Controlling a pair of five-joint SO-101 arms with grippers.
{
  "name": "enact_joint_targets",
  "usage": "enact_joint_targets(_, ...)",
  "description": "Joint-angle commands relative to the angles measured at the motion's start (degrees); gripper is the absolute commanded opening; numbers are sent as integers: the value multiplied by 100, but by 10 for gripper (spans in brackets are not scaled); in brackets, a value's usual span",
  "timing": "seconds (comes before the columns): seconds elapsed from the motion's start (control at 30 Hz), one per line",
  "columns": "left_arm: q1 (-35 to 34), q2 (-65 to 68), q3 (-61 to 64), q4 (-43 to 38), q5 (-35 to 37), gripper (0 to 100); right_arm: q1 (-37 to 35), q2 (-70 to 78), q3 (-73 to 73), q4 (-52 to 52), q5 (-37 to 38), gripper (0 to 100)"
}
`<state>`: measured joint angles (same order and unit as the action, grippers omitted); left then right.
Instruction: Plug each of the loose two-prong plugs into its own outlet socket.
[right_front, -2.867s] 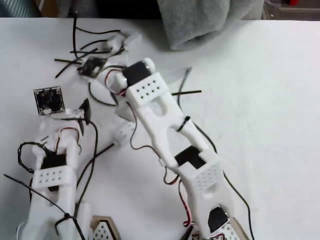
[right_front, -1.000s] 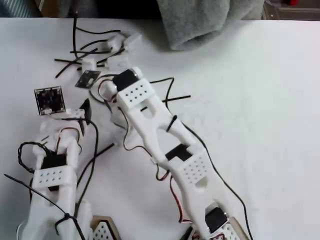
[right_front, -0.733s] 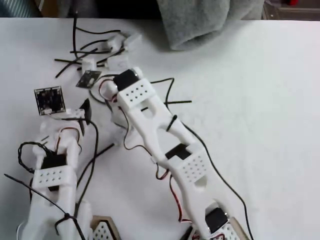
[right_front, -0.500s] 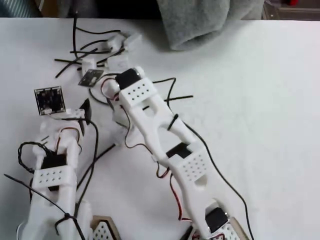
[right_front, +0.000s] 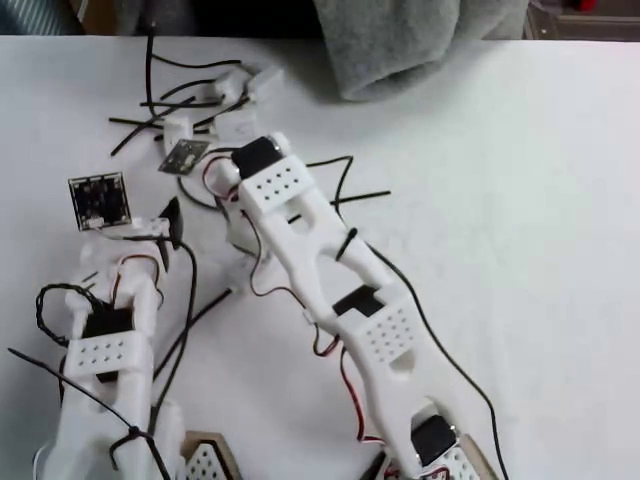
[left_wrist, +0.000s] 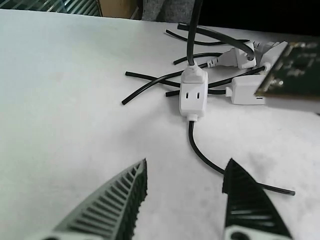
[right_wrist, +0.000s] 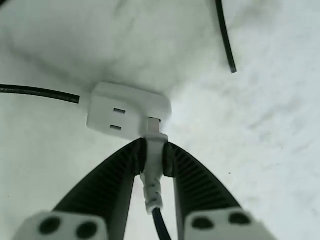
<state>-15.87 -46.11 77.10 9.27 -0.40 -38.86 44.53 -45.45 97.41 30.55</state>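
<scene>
My right gripper (right_wrist: 153, 150), closed tight on the plug (right_wrist: 154, 167), may just push the loose socket (right_wrist: 125, 112) ahead away.

Nothing legible anywhere right now, no words, numbers, labels or signs. The white outlet socket (left_wrist: 193, 97) on the far left of the table faces up with a plain face, just its two slots, no print that can be made out. The dark circuit board (right_front: 98, 200) at the left carries small specks, far too fine to read as characters.
</scene>
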Motion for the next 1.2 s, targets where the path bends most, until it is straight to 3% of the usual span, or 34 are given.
enact_joint_targets(0.0,66,-154,-18,-105,26,253,-4,13,369,92,26,19)
enact_joint_targets(0.4,66,-154,-18,-105,26,253,-92,31,26,66,-9,19)
enact_joint_targets(0.73,66,-154,-18,-105,26,253,-233,1121,-976,92,-9,18)
enact_joint_targets(1.17,66,-154,-18,-105,26,253,-312,1604,-677,101,-9,18)
